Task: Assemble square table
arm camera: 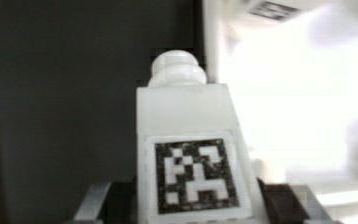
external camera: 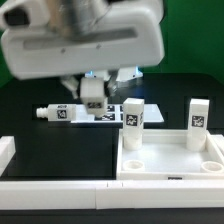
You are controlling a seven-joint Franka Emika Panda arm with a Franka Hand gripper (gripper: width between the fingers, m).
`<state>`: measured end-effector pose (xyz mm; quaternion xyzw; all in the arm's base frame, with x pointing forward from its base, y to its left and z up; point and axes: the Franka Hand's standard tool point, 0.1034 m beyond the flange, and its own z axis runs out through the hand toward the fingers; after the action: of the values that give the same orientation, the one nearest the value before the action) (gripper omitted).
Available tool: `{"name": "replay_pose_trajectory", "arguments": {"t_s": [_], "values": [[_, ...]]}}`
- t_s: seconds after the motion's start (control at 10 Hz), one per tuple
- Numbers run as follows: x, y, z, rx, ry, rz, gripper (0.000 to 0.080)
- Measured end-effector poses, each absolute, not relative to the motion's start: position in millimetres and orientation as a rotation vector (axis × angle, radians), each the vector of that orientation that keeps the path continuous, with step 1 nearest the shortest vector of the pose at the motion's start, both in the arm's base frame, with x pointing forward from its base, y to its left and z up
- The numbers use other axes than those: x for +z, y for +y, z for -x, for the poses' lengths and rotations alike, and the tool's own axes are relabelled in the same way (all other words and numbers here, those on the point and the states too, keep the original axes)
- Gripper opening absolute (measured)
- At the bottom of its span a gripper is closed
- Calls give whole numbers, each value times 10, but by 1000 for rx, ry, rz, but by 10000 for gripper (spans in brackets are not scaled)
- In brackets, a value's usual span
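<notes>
White plastic, stiff and light by the look. One square slab (external camera: 170, 162) sits nearest on the worktop (external camera: 40, 130), with two legs (external camera: 133, 118) upright at its far corners. Beyond, the pincer (arm camera: 197, 200) clamps a third leg (arm camera: 197, 130) by its flat sides, a good hold. A fourth leg (external camera: 55, 113) lies on its side at the exterior view's left.

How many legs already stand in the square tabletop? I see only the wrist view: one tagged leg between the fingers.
Observer: Two. One upright leg and a second upright leg stand in the tabletop corners farther from the exterior camera.
Operator: Are sockets still free?
Observer: Yes, the two nearer ones: one empty socket and another empty socket.
Operator: Is another loose leg nearby?
Observer: Yes, a lying leg rests on its side, on the exterior view's left of the gripper and its held leg.
</notes>
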<state>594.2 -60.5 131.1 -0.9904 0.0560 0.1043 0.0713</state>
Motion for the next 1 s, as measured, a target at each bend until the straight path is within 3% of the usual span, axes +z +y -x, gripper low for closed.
{"name": "replay_pose_trajectory", "arguments": {"t_s": [0.2,0.4,0.8,0.9,1.0], "values": [[1203,-707,-5952,132,206,3015,287],[1207,-713,-5997,-101,207,3055,287],[1194,411,-6055,-616,314,2972,287],[1199,591,-6038,-626,353,2949,287],[1235,537,-6090,-779,312,2933,287]]}}
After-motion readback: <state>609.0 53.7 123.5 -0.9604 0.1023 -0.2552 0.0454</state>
